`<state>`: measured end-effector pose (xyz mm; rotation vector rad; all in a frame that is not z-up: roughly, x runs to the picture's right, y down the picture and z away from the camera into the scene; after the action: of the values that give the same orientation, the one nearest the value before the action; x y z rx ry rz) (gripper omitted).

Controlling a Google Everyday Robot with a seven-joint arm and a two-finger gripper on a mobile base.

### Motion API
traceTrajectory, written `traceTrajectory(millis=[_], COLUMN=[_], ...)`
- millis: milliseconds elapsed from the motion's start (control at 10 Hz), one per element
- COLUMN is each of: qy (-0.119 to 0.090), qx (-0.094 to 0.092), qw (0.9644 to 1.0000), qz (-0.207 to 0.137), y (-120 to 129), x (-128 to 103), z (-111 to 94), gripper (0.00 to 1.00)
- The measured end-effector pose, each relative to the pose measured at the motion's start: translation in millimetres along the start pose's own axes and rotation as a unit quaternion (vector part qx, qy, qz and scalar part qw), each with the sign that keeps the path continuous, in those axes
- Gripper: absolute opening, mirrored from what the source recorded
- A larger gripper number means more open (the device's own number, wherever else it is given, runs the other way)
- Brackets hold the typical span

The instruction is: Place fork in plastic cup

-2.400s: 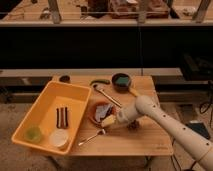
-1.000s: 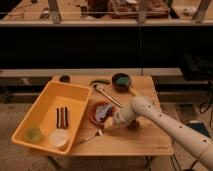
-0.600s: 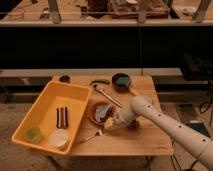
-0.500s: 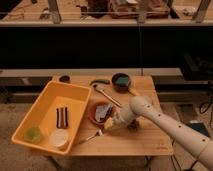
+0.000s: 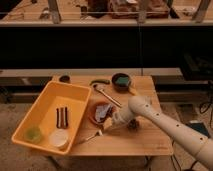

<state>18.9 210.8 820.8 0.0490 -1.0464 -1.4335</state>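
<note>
A: Where did we log the hand?
B: Low over the counter, just beside the brown bowl, at the end of the fork nearest that bowl. Open or gripping, we could not tell.
A: And the fork?
B: Flat on the counter, beside the yellow bin. The plastic cup sat in the bin's near corner.
</note>
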Motion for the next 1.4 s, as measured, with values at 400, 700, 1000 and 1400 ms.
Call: traceTrajectory(millis=[400,700,1000,1400], qy=[-0.003,-0.008,-0.012,-0.013], qx=[-0.001,-0.002,-0.006,-0.016], qw=[1.0,0.9999,0.9999,0.9997], qz=[-0.003,-0.008,-0.01,-0.012], y=[-1,-4,-4,-4], x=[0,1,1,0], z=[4,8,10,12], gripper=[0.37,0.37,0.37,0.21])
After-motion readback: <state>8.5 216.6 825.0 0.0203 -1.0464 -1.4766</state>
